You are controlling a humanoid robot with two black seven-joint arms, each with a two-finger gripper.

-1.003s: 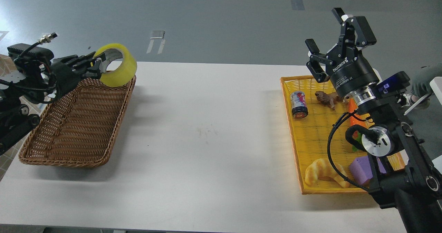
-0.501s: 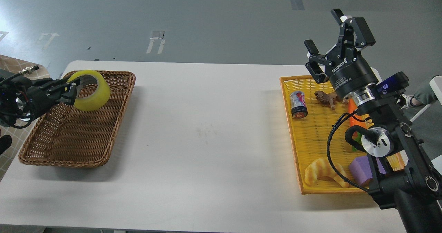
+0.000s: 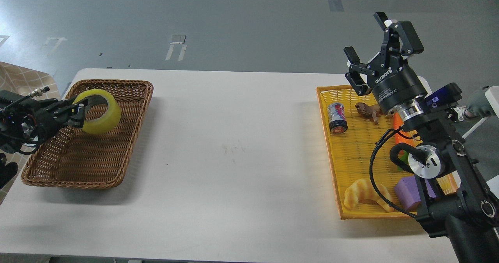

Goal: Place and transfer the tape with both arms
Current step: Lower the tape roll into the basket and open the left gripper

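The yellow tape roll (image 3: 102,116) hangs over the far part of the brown wicker basket (image 3: 117,161) at the table's left. My left gripper (image 3: 80,109) comes in from the left edge and is shut on the roll's rim, one finger inside the core. The roll is tilted, low over the basket floor. My right gripper (image 3: 372,50) is open and empty, raised above the far end of the yellow tray (image 3: 335,169) at the table's right.
The yellow tray holds a can (image 3: 337,117), a brown toy animal (image 3: 368,111), an orange carrot-like piece (image 3: 398,128), a croissant (image 3: 366,195) and a purple block (image 3: 407,193). The white table (image 3: 234,157) lies between basket and tray.
My left gripper carried the tape down and to the left, from above the basket's far right corner to low over its far part. The right arm barely moved.
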